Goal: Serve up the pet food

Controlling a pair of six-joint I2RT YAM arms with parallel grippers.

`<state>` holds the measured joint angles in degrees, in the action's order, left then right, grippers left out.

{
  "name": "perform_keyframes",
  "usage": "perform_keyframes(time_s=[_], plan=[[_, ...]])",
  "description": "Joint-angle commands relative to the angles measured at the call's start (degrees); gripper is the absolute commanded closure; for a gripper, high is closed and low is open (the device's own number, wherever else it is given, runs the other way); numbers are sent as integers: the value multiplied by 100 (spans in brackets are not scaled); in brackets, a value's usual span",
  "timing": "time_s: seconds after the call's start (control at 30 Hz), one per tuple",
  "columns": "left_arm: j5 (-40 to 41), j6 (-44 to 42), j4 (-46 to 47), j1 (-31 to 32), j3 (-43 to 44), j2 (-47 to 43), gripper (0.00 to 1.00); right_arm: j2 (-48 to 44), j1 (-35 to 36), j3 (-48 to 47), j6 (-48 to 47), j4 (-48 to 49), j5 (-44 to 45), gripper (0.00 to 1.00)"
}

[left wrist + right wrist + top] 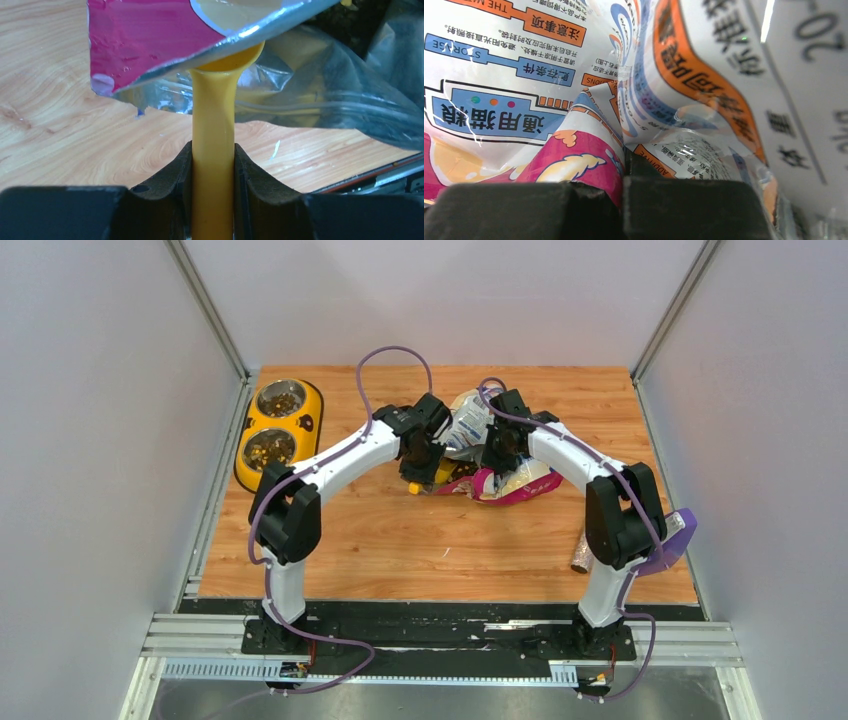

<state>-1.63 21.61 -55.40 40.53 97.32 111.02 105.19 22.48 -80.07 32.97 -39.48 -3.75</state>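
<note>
Bag [505, 480] lies at the upper centre of the desk [400, 540]. Left claw [213, 155] grasps the yellow scoop [213, 115], its bowl inside the bag mouth. Right claw [623, 167] is clenched on the bag.

The bag [574, 60] carries upside-down print: "STORAGE" on a blue label, "ADDITIVE" on an orange one, Chinese lines beside them, and a cut-off "20" toward its right edge.

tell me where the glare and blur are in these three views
left wrist: bright glare along the silver rim of the cat food bag, the yellow scoop handle sharp; right wrist: the bag's print readable at left, out of focus toward the right edge, white glints on creases; top external: even light, soft shadows on the table, no blur
</note>
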Motion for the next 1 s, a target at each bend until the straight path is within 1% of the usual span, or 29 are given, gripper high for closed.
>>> perform_keyframes(time_s=[0.0,0.1,0.2,0.27,0.33,0.43,0.57,0.7,0.83,0.97], plan=[[306,-12,815,51,-315,-2,100,-161,-24,111,32,184,331,100],[345,-95,1319,51,-700,-88,100,-148,-24,115,30,176,323,100],[348,-263,2314,49,-1387,-318,100,-140,-24,115,34,177,327,100],[360,-382,2813,50,-1656,-354,100,-122,-24,118,32,171,324,100],[414,-435,3094,51,-1776,-390,100,-121,-24,108,34,169,310,100],[474,-488,3196,51,-1876,-572,100,-145,-24,106,34,162,321,100],[521,-611,3278,47,-2205,-1311,100,-156,-24,82,34,155,356,100],[353,-733,3165,51,-2561,-1829,100,-165,-24,66,34,151,372,100],[284,-776,2972,51,-2847,-2080,100,-160,-24,34,34,152,370,100],[341,-866,2644,50,-2911,-2137,100,-164,-22,25,34,152,371,100]])
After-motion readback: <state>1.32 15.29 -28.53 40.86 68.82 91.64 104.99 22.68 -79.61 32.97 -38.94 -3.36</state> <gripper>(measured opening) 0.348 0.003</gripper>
